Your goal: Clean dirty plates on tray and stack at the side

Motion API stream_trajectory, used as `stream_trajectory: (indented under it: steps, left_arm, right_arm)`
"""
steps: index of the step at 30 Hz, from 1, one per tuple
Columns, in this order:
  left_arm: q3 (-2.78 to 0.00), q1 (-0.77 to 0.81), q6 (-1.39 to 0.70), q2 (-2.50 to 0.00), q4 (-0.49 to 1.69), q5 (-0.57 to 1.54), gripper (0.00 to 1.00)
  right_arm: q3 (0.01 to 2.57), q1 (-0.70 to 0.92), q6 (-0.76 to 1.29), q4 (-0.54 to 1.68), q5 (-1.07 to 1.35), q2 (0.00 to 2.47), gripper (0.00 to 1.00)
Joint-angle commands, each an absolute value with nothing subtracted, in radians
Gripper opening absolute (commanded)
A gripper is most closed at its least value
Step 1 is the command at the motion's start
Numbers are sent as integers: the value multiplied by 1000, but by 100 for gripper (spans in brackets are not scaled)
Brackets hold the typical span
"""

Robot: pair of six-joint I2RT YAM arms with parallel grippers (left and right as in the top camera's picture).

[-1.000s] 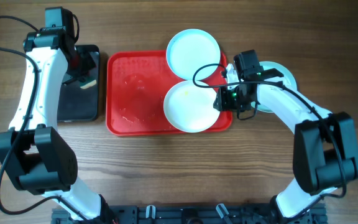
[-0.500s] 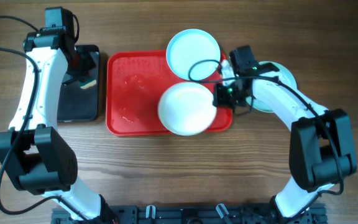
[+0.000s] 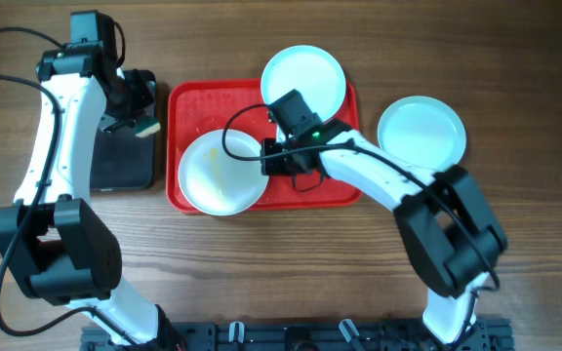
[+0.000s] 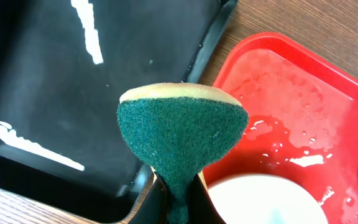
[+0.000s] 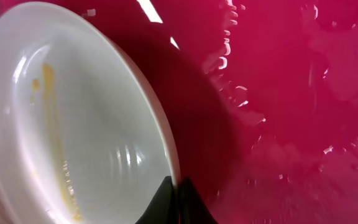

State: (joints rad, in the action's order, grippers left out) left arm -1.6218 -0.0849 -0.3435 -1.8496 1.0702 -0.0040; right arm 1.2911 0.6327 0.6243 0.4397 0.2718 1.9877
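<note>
The red tray (image 3: 203,107) lies mid-table, wet. My right gripper (image 3: 266,161) is shut on the rim of a white plate (image 3: 218,174) with yellow smears, held over the tray's front left part; the wrist view shows the plate (image 5: 73,118) pinched at its edge by the jaws (image 5: 176,193). A second plate (image 3: 305,80) rests on the tray's back right corner. A third plate (image 3: 421,130) lies on the table right of the tray. My left gripper (image 3: 135,117) is shut on a green and yellow sponge (image 4: 182,134) above the black tray's right edge.
A black tray (image 3: 120,156) sits left of the red tray; in the left wrist view its glossy bottom (image 4: 61,81) shows. Water drops lie on the red tray's floor (image 5: 291,93). Bare wooden table (image 3: 261,273) lies in front.
My right gripper carried the smeared plate leftward across the tray, from its right side to its front left. The third plate on the table is now uncovered. The left arm barely moved.
</note>
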Motion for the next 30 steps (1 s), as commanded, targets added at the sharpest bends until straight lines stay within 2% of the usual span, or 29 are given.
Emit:
stream_trajectory:
  steps: [1,3,5,6,9,15,22,27,30]
  left_arm:
    - [-1613,-63,-348,-1849,1062,34,4]
    - [-1613,-48,-348,-1849,1058,34,4]
    - [-1613,-32,-349,-1849,1055,34,4]
    - [-1613,-23,-349,-1850,1053,33,4]
    - [-1613,3,-349,-1853,1052,33,4]
    - [-1592,40,-349,-1883,1031,33,4]
    - [-1570,42,-353,-1925,1003,35,4]
    - [-1570,44,-353,-1927,1002,40,4]
    - [-1569,52,-353,-1927,1003,64,4]
  right_arm:
    - [1301,625,726,410,241,2032,4]
    - [1301,625,722,406,244,2033,9]
    - [1302,625,691,403,249,2033,27]
    - [1303,625,677,404,250,2033,31]
    - [1303,611,639,405,264,2033,34]
    - [1303,565,598,366,313,2051,22]
    - [1303,568,577,326,361,2090,15]
    - [1303,568,577,320,347,2090,4]
    - [1303,570,585,303,337,2090,4]
